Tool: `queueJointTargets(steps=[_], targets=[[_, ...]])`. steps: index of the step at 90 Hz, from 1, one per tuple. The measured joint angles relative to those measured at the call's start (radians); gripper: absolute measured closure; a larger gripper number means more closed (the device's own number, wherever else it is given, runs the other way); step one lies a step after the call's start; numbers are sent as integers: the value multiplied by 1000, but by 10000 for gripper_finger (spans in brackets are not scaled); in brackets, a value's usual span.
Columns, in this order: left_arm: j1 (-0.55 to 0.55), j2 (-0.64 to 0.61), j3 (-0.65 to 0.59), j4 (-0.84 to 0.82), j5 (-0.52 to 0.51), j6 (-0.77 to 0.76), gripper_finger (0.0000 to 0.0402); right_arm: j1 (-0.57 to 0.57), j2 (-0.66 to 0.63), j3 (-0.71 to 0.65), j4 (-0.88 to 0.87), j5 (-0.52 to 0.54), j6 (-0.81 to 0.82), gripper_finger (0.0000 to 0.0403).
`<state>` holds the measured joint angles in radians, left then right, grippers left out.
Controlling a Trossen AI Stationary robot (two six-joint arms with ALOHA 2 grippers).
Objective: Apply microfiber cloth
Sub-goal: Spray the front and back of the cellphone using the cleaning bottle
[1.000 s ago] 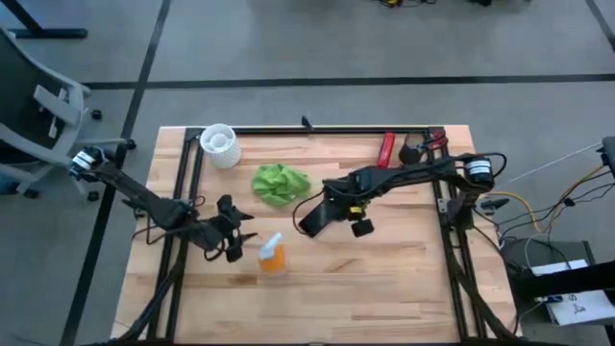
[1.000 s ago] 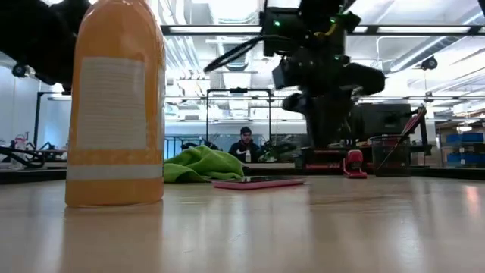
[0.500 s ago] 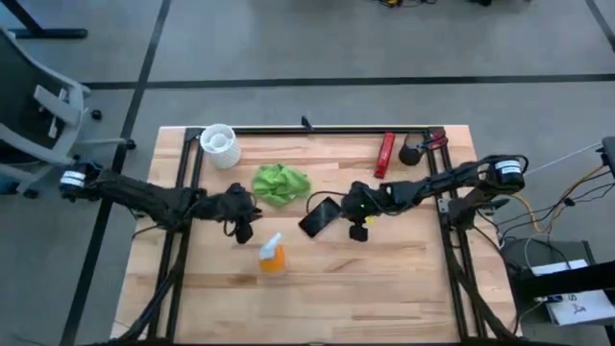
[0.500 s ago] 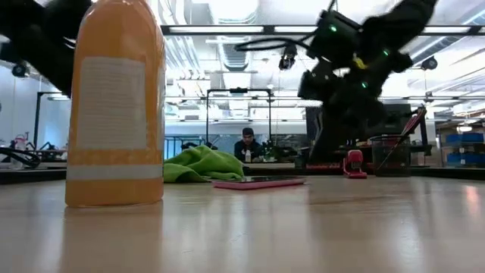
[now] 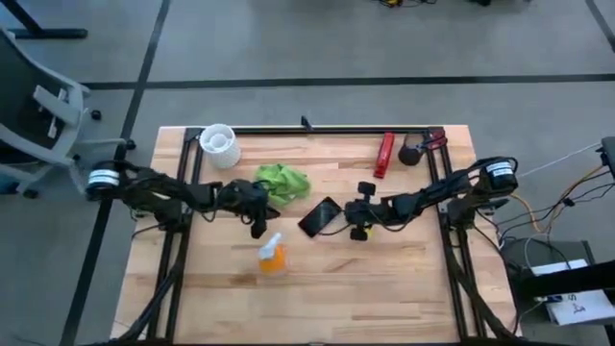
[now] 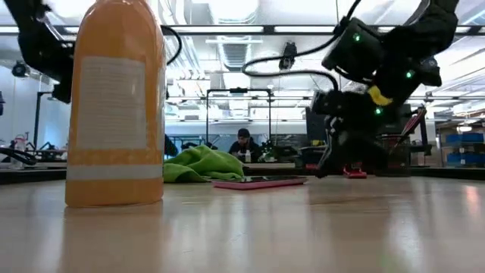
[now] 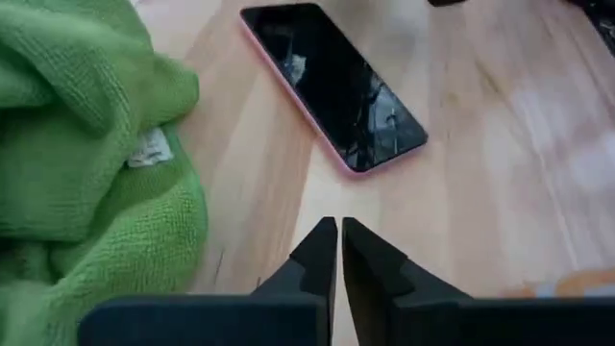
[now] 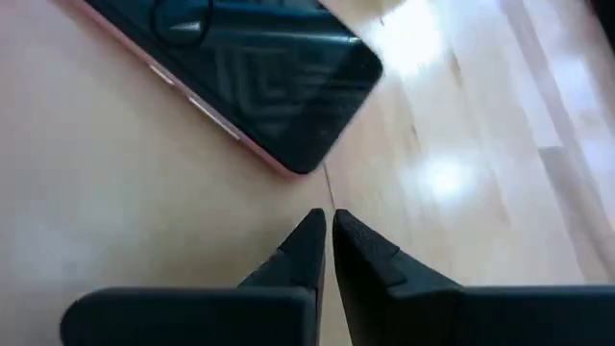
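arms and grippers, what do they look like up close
Both arms are dark, slim and jointed, with black cables and a white band near each base. The left gripper and right gripper have matte black wedge fingers. The right arm shows green lights and a yellow patch.

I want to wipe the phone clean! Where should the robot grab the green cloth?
Probably the raised fold at the edge of the microfiber cloth nearest the left gripper, coming from the side facing the phone. The cloth lies crumpled in thick bunched ridges, which two fingers, shut now, could open and pinch from above.
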<state>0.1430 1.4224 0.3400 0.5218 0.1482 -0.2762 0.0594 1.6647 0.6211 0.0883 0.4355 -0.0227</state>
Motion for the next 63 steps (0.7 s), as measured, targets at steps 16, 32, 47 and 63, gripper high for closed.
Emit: queueJointTargets(steps=[16, 32, 47, 63], targets=[[9, 158, 79, 36, 1, -30, 401, 0, 82, 1, 110, 43, -84, 338], [9, 308, 177, 34, 76, -23, 401, 1, 112, 4, 175, 22, -224, 286], [9, 400, 258, 44, 91, -1, 401, 4, 117, 19, 182, -27, -346, 264], [9, 426, 288, 39, 97, 13, 401, 30, 113, 62, 95, -29, -457, 258]])
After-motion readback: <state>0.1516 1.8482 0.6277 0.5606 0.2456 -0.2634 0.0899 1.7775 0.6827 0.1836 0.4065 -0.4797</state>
